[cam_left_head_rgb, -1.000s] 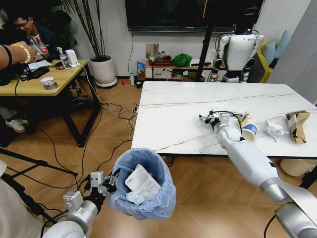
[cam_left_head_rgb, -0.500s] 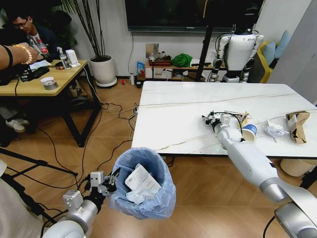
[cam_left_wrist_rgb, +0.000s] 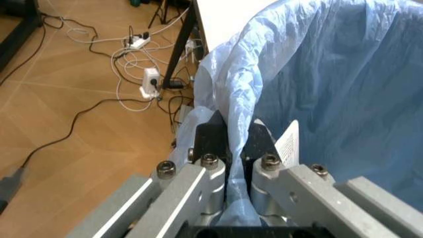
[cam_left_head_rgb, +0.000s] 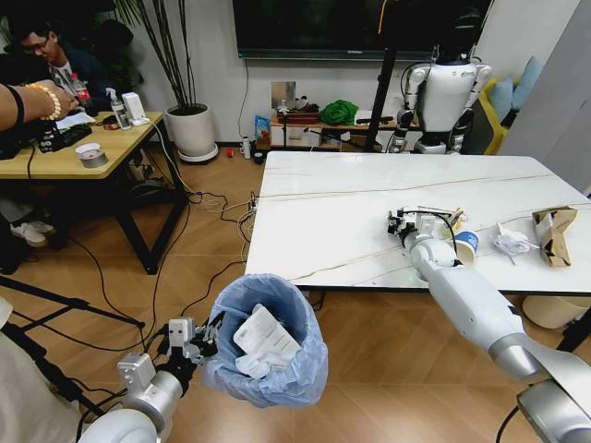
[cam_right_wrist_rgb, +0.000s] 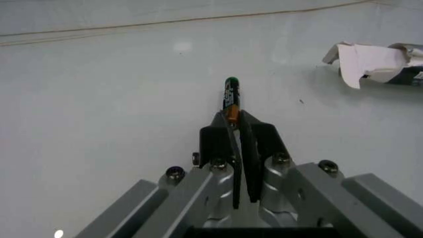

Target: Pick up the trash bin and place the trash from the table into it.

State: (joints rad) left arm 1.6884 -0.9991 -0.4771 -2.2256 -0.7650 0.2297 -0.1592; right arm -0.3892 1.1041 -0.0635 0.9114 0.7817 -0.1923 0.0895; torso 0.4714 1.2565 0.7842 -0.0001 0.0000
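Overall light: I found the room bright and even.
Glare: I noted a pale sheen on the table (cam_left_head_rgb: 323, 212).
Shadows: soft under the table edge.
Focus: the head view was sharp; I saw the wrist views soften at close fingers (cam_right_wrist_rgb: 215, 141).

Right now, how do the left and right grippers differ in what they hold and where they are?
The left gripper is shut on the blue-lined rim of the trash bin, held off the floor beside the table. The right gripper is over the table, shut and empty by a small battery near the paper cup. The left one holds thin plastic film; the right one holds nothing. Both are shut.
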